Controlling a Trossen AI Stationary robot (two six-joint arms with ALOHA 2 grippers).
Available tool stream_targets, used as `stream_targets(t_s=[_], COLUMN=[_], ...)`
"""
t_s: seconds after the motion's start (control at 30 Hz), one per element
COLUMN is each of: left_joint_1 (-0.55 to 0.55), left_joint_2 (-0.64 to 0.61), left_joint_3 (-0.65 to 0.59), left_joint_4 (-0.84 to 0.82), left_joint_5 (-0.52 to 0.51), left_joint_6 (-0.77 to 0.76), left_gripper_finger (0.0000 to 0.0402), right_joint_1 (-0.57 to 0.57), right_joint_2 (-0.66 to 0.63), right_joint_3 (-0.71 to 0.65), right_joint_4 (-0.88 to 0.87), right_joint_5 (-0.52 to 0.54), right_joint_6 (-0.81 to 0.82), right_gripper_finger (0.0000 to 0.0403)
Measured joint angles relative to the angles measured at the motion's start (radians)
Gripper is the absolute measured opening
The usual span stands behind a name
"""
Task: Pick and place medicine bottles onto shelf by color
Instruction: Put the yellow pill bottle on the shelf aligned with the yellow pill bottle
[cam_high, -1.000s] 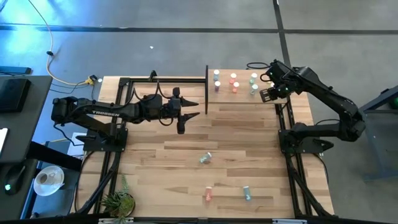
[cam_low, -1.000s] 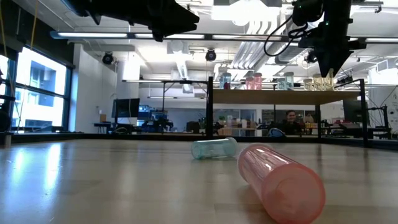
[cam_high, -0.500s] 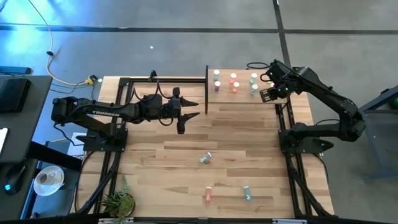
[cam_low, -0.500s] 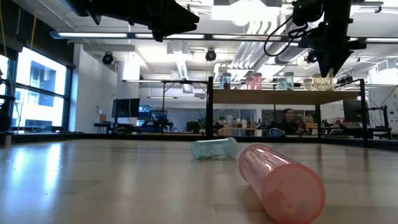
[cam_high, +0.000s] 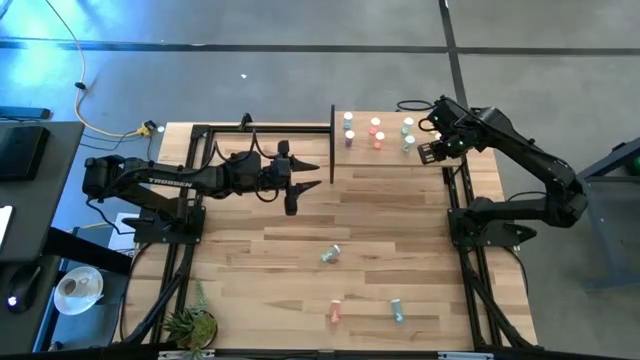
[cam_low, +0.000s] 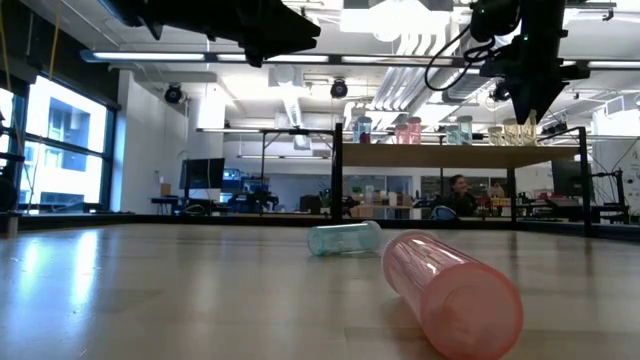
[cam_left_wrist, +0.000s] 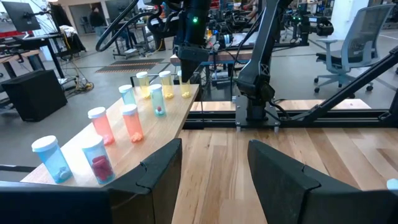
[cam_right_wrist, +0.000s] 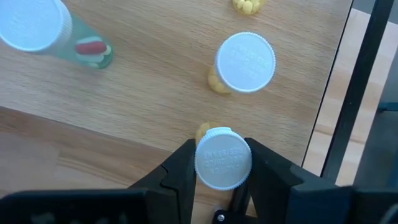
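Observation:
The shelf (cam_high: 390, 160) stands at the table's far edge and carries several upright white-capped medicine bottles: blue-grey (cam_left_wrist: 50, 158), red (cam_left_wrist: 132, 121), teal (cam_left_wrist: 157, 99) and yellow (cam_right_wrist: 244, 62). My right gripper (cam_high: 428, 152) hangs over the shelf's right end, shut on a yellow bottle (cam_left_wrist: 185, 89). My left gripper (cam_high: 318, 174) stays open in the air left of the shelf, pointing level toward it, with nothing between its fingers. A teal bottle (cam_high: 331, 254), a red one (cam_high: 335, 313) and another teal one (cam_high: 397, 311) lie on their sides on the table. My right gripper pinches the yellow bottle's white cap (cam_right_wrist: 208, 160) between its two fingers, one on each side. The fingers come from above, pointing steeply down. The bottle stays upright below them. Whether its bottom rests on the shelf or hangs just above it, I cannot tell.
Black frame posts (cam_high: 331, 140) stand at the shelf's left end, and a black frame rail (cam_high: 462, 200) runs along the table's right side. A small plant (cam_high: 190, 322) sits at the near left corner. In the low view a person (cam_low: 462, 188) shows in the room beyond.

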Motion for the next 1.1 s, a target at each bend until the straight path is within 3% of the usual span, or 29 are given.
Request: stream_targets(t_s=[0.7, 1.1], left_joint_1=[0.000, 0.000], left_joint_2=[0.000, 0.000], left_joint_3=[0.000, 0.000], left_joint_4=[0.000, 0.000], left_joint_5=[0.000, 0.000], left_joint_6=[-0.002, -0.050], left_gripper_finger=[0.0172, 0.0172], right_joint_1=[0.000, 0.000], right_joint_2=[0.000, 0.002], right_joint_3=[0.000, -0.003], right_joint_4=[-0.009, -0.024], right_joint_5=[-0.015, -0.022], right_joint_6=[-0.004, 0.014], right_gripper_finger=[0.0113, 0.0205])
